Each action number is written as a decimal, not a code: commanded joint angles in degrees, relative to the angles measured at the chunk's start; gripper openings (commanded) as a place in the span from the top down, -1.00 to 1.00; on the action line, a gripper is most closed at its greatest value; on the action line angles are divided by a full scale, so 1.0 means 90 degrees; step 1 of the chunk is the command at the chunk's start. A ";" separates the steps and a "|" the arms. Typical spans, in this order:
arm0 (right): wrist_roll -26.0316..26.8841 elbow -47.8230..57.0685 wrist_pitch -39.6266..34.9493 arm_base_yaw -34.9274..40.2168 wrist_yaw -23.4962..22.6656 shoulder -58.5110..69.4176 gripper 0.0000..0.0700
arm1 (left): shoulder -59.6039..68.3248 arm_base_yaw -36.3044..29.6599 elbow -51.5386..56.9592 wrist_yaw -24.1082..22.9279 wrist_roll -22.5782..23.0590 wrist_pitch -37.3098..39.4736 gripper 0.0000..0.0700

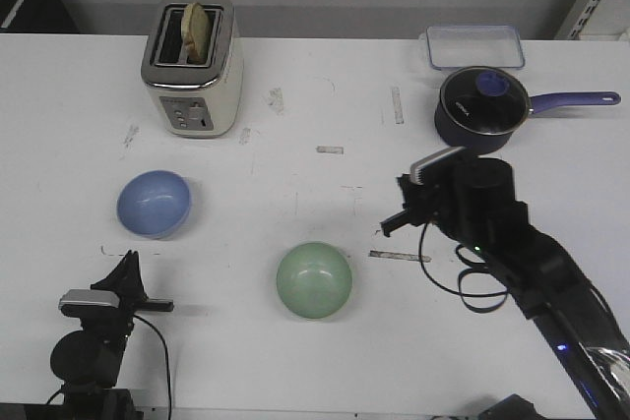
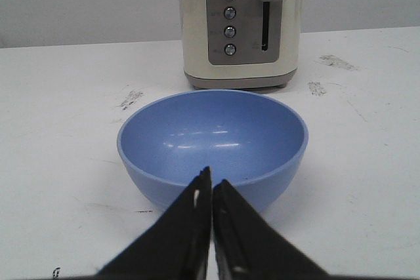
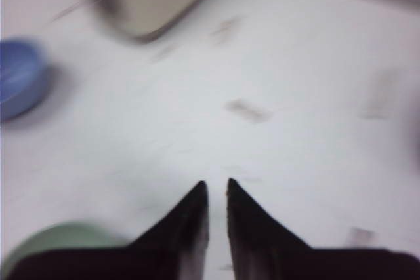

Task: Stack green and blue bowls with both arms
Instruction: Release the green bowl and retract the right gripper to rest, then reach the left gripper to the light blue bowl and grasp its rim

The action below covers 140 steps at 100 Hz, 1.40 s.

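Bowls lie apart on the white worktop (image 1: 325,95), both upright and hollow side up. The blue bowl (image 1: 154,204) sits on the left part, in front of the cream toaster (image 1: 192,71), which has a slice of bread in its slot. The green bowl (image 1: 314,280) sits near the middle of the worktop, closer to the front edge, well apart from the blue one. Nothing is inside either bowl, as far as the front view shows.

The left gripper (image 1: 129,265) is low at the front left of the worktop, just before the blue bowl but not touching it. In the left wrist view its jaws are together, with only a thin line between the two black tips, and the blue bowl (image 2: 212,143) stands right beyond them with the toaster (image 2: 239,24) behind.

The right gripper (image 1: 396,220) hangs over the worktop to the right of the green bowl, and holds nothing. The right wrist view is blurred; the jaws look nearly together with a narrow gap, and a part of the green bowl (image 3: 56,244) shows beside them.

At the far right stand a dark blue saucepan (image 1: 484,105) with lid and long handle, and a clear plastic box (image 1: 472,46) behind it.
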 commanded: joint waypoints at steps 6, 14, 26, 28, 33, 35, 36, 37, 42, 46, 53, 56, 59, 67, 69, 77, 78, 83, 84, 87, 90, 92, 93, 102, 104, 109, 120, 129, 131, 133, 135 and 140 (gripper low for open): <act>-0.0165 -0.0240 -0.0119 -0.0515 0.0427 -0.0500 1.00 | -0.0005 -0.0005 -0.0131 0.0010 -0.0092 0.0080 1.00; -0.0211 -0.0714 -0.0083 -0.0959 0.0520 -0.0947 1.00 | -0.0005 -0.0005 -0.0131 0.0010 -0.0092 0.0080 1.00; -0.0219 -0.1792 0.0352 -0.1513 0.0512 -0.1717 1.00 | -0.0005 -0.0005 -0.0131 0.0005 -0.0197 0.0092 1.00; -0.0216 -0.2004 0.0466 -0.1583 0.0512 -0.1855 1.00 | -0.0005 -0.0005 -0.0131 -0.0012 -0.0231 0.0095 1.00; -0.0211 -0.2533 0.0736 -0.1727 0.0510 -0.2217 1.00 | -0.0005 -0.0005 -0.0131 -0.0041 -0.0255 0.0104 1.00; -0.0204 -0.2737 0.0850 -0.1773 0.0510 -0.2368 1.00 | -0.0005 -0.0005 -0.0131 -0.0041 -0.0255 0.0112 1.00; -0.0202 -0.2837 0.0896 -0.1792 0.0510 -0.2436 1.00 | -0.0005 -0.0005 -0.0131 -0.0039 -0.0255 0.0121 1.00; -0.0199 -0.2936 0.0940 -0.1809 0.0510 -0.2506 1.00 | -0.0005 -0.0005 -0.0131 -0.0041 -0.0253 0.0131 1.00; -0.0199 -0.3393 0.1124 -0.1880 0.0510 -0.2856 1.00 | -0.0005 -0.0005 -0.0131 -0.0041 -0.0255 0.0209 1.00; -0.0199 -0.3713 0.1273 -0.1914 0.0510 -0.3113 1.00 | -0.0005 -0.0005 -0.0131 -0.0041 -0.0255 0.0333 1.00; -0.0199 -0.4146 0.1394 -0.1928 0.0512 -0.3512 1.00 | -0.0005 -0.0005 -0.0124 -0.0044 -0.0274 0.0537 1.00; -0.0199 -0.4274 0.1406 -0.1928 0.0512 -0.3643 1.00 | -0.0005 -0.0005 -0.0109 -0.0080 -0.0359 0.0600 1.00; -0.0204 -0.4374 0.1411 -0.1928 0.0512 -0.3762 1.00 | -0.0005 -0.0005 -0.0080 -0.0168 -0.0491 0.0619 1.00; -0.0206 -0.4529 0.1411 -0.1928 0.0512 -0.3988 1.00 | -0.0002 -0.0005 0.0080 -0.0500 -0.0855 0.0580 1.00; -0.0206 -0.4539 0.1404 -0.1928 0.0512 -0.4022 1.00 | -0.0002 -0.0005 0.0141 -0.0568 -0.0925 0.0580 1.00; -0.0209 -0.4544 0.1450 -0.1928 0.0512 -0.4070 1.00 | 0.0007 -0.0005 0.0537 -0.0651 -0.0947 0.0576 1.00; -0.0209 -0.4544 0.1460 -0.1928 0.0512 -0.4073 1.00 | 0.0017 -0.0005 0.0597 -0.0651 -0.0947 0.0576 1.00; -0.0209 -0.4544 0.1535 -0.1928 0.0512 -0.4073 1.00 | 0.0102 -0.0005 0.0911 -0.0651 -0.0935 0.0561 1.00; -0.0209 -0.4544 0.1552 -0.1928 0.0512 -0.4073 1.00 | 0.0129 -0.0005 0.0991 -0.0651 -0.0928 0.0551 1.00; -0.0209 -0.4544 0.1600 -0.1928 0.0512 -0.4070 1.00 | 0.0233 -0.0005 0.1251 -0.0651 -0.0916 0.0488 1.00; -0.0209 -0.4544 0.1647 -0.1928 0.0512 -0.4070 1.00 | 0.0374 -0.0005 0.1554 -0.0646 -0.0918 0.0330 1.00; -0.0209 -0.4544 0.1671 -0.1928 0.0512 -0.4068 1.00 | 0.0491 -0.0005 0.1783 -0.0646 -0.0916 0.0163 1.00; -0.0209 -0.4544 0.1688 -0.1928 0.0512 -0.4065 1.00 | 0.0559 -0.0005 0.1904 -0.0644 -0.0916 0.0070 0.99; -0.0209 -0.4544 0.1739 -0.1928 0.0512 -0.4046 1.00 | 0.1350 -0.0005 0.3111 -0.0576 -0.0872 -0.0964 0.96; -0.0206 -0.4544 0.1739 -0.1928 0.0512 -0.4044 1.00 | 0.1545 -0.0005 0.3378 -0.0542 -0.0867 -0.1166 0.93; -0.0209 -0.4544 0.1732 -0.1928 0.0512 -0.4036 1.00 | 0.2038 -0.0005 0.4046 -0.0532 -0.0867 -0.1617 0.79; -0.0209 -0.4544 0.1732 -0.1928 0.0510 -0.3993 1.00 | 0.3138 -0.0005 0.5360 -0.0532 -0.0860 -0.2237 0.33; -0.0209 -0.4544 0.1732 -0.1928 0.0510 -0.3980 1.00 | 0.3997 -0.0005 0.6307 -0.0532 -0.0906 -0.2710 -0.15; -0.0209 -0.4544 0.1736 -0.1928 0.0508 -0.3961 1.00 | 0.4175 -0.0005 0.6489 -0.0532 -0.0906 -0.2824 -0.24; -0.0206 -0.4544 0.1739 -0.1928 0.0510 -0.3949 1.00 | 0.4359 -0.0005 0.6674 -0.0532 -0.0908 -0.2946 -0.34; -0.0206 -0.4544 0.1736 -0.1928 0.0508 -0.3944 1.00 | 0.4539 -0.0002 0.6846 -0.0532 -0.0908 -0.3075 -0.42; -0.0209 -0.4544 0.1736 -0.1928 0.0510 -0.3910 1.00 | 0.4976 0.0000 0.7232 -0.0532 -0.0906 -0.3398 -0.45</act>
